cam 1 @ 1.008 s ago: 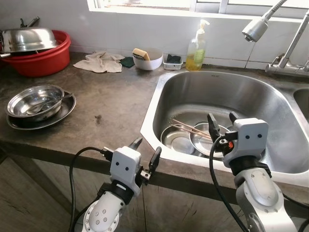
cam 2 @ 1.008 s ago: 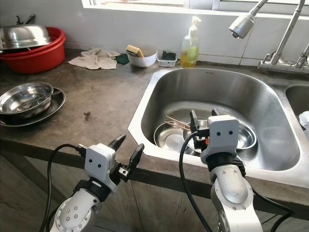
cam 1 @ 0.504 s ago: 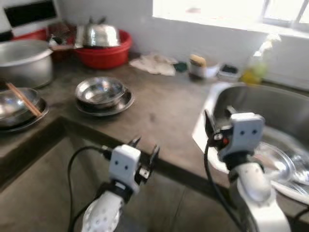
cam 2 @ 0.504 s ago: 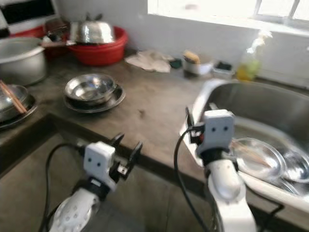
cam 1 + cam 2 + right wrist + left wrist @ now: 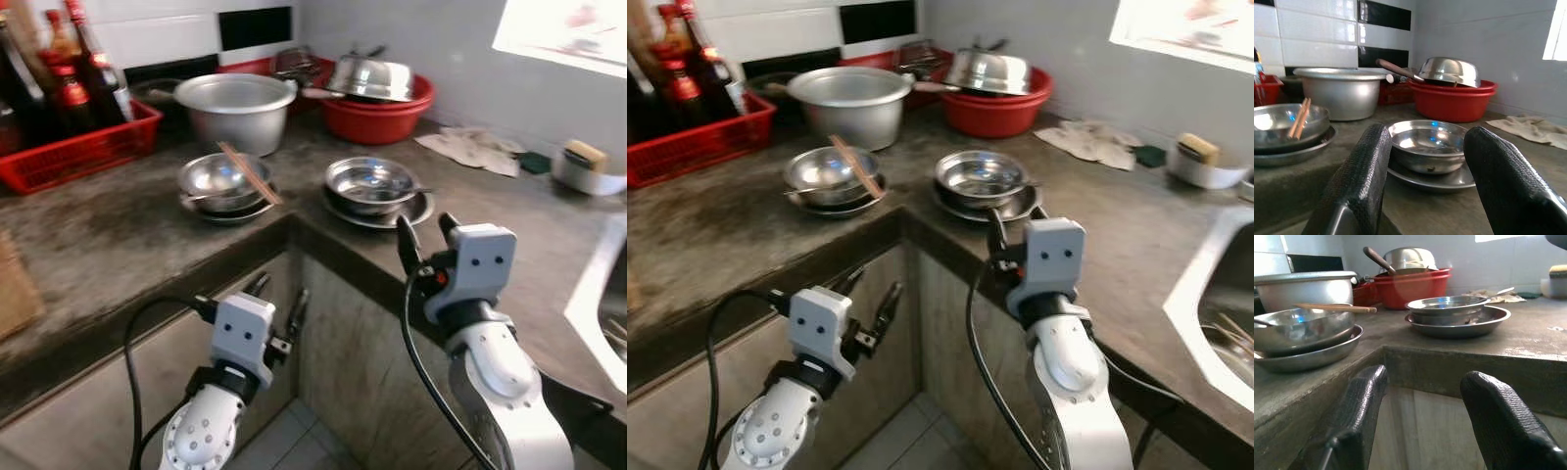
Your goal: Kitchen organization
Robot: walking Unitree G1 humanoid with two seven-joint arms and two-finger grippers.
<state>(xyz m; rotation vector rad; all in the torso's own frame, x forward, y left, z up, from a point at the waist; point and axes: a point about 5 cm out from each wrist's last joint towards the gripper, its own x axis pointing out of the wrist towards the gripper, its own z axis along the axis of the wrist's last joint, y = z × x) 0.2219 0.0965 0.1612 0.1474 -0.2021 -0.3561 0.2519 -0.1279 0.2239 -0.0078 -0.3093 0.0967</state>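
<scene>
Both the left gripper point(image 5: 277, 305) and right gripper point(image 5: 423, 233) hang apart, empty, before the surface's point(image 5: 127, 235) corner with bowls point(image 5: 370, 183).

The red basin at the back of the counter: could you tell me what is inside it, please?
An upturned steel bowl sits in the red basin, with a dark handle poking out beside it. Whatever lies beneath the bowl is covered and cannot be seen.

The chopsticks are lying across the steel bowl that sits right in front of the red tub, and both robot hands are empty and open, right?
Not quite. The chopsticks lie across the steel bowl in front of the big silver pot, not the red tub; the left eye view shows it. The bowl in front of the red tub holds a spoon. The rest holds: left gripper and right gripper are open and empty.
</scene>
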